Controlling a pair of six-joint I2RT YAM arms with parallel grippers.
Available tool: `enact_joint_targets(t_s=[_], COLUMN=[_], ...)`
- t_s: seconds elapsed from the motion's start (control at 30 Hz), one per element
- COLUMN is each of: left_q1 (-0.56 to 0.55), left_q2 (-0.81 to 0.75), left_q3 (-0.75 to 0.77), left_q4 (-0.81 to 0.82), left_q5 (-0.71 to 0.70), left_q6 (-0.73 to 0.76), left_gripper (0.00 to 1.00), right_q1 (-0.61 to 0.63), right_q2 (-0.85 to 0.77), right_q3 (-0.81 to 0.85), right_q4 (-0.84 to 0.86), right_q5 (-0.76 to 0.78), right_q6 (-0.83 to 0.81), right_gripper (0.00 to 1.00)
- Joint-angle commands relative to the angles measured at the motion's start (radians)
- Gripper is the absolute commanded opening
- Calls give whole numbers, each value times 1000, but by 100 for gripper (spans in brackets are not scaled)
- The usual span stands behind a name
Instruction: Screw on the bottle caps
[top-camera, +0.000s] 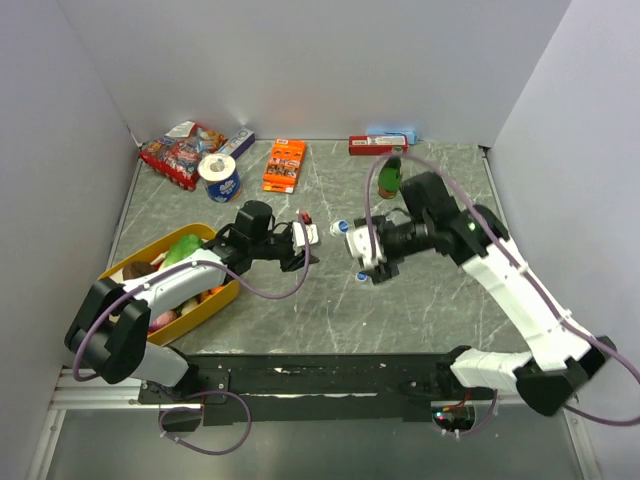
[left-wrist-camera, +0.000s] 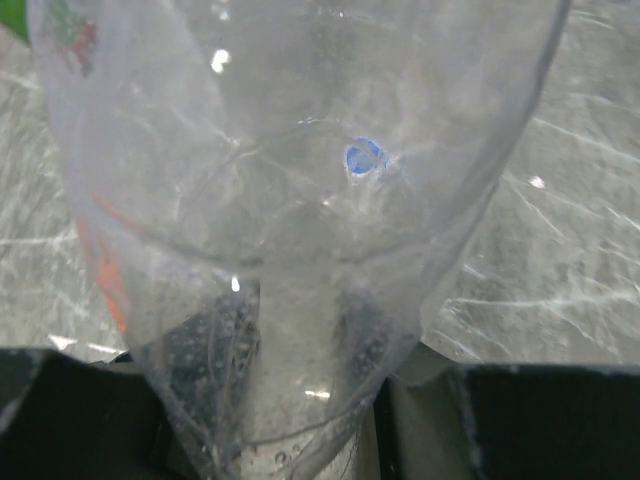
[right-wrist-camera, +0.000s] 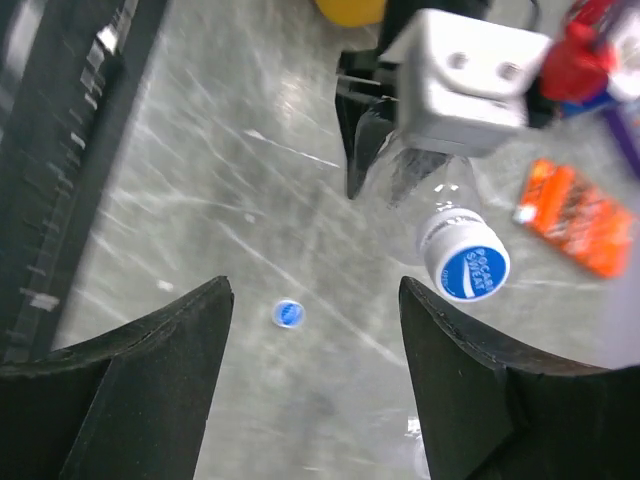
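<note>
Left claw (top-camera: 310, 243): clenched on the clear bottle (right-wrist-camera: 438, 190), which it holds tilted above the table (top-camera: 420, 310), cap end up.
Right claw (right-wrist-camera: 315, 288): released, jaws standing wide, nothing between them.
Bottle position: mid-table in the top view, between the two claws.
Bottle axis: I read it as running 9 to 3 o'clock in the top view. The neck end is at 3, towards the right claw.
Fitted cap (right-wrist-camera: 466, 265): blue, seated on the neck. I cannot tell whether it is fully tight.
Bearing: in the top view the fitted cap lies at about 11 o'clock from the right claw, just beside it. In the right wrist view it sits at 3 o'clock of the gap.
Loose cap (right-wrist-camera: 288, 313): flat on the table, showing inside the gap between the right fingers.
Second bottle: I cannot place it with confidence.
Nearer arm: the right, for both caps. The left is occupied.
Judgement: any further tightening needs the right claw lined up on the bottle's axis. Otherwise the loose cap is the next pick.
</note>
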Motion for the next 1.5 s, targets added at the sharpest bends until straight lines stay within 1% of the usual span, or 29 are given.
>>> enact_joint_targets(t_s=[0.0,0.17,0.3,0.53,0.73,0.97,1.17,1.37,1.47], left_q1=[4,4,5,5,5,5,5,5,4], left_q2=[-11,2,21,18,4,1,-2,-1,-1], left_q3=[60,95,117,118,118,106,97,109,112], left_q4=[-130,-217,-260,-263,-270,-231,-207,-234,-239], left_q5=[131,137,157,167,159,157,159,159,159], left_q6=[120,183,188,230,267,235,220,253,264], left_gripper=[1,1,1,1,1,1,1,1,1], right_q1=[51,65,65,65,65,74,94,105,106], right_q2=[-96,-66,-72,-47,2,22,19,29,39], right_q3=[-112,-53,-23,-13,46,62,35,20,23], right_q4=[209,191,183,165,54,-41,16,76,74], right_q5=[103,93,73,80,63,57,80,102,105], right_q6=[-233,-212,-195,-203,-247,-327,-296,-284,-285], right_gripper=[74,71,68,67,63,61,60,58,55])
